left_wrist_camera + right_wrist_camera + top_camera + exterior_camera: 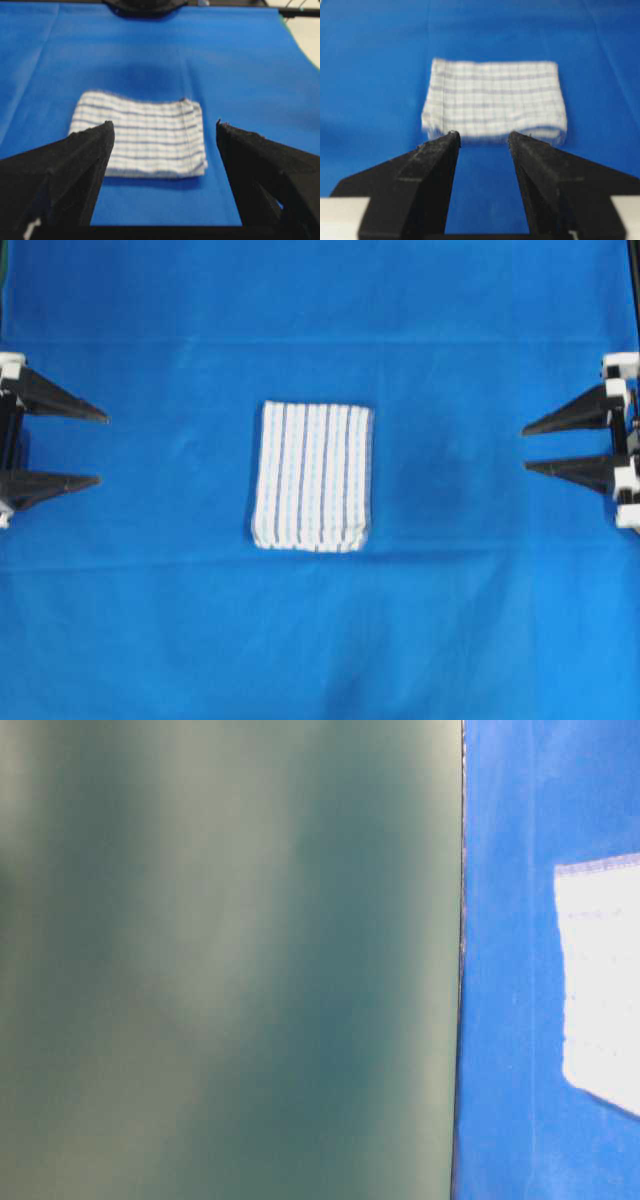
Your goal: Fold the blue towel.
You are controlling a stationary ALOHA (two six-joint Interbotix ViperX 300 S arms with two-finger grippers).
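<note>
One blue towel (311,477) lies folded into a compact rectangle at the centre of one blue tablecloth (320,640). I have two claws: my left gripper (103,449) and right gripper (523,448) both stand spread wide, empty, well apart from the towel.
</note>
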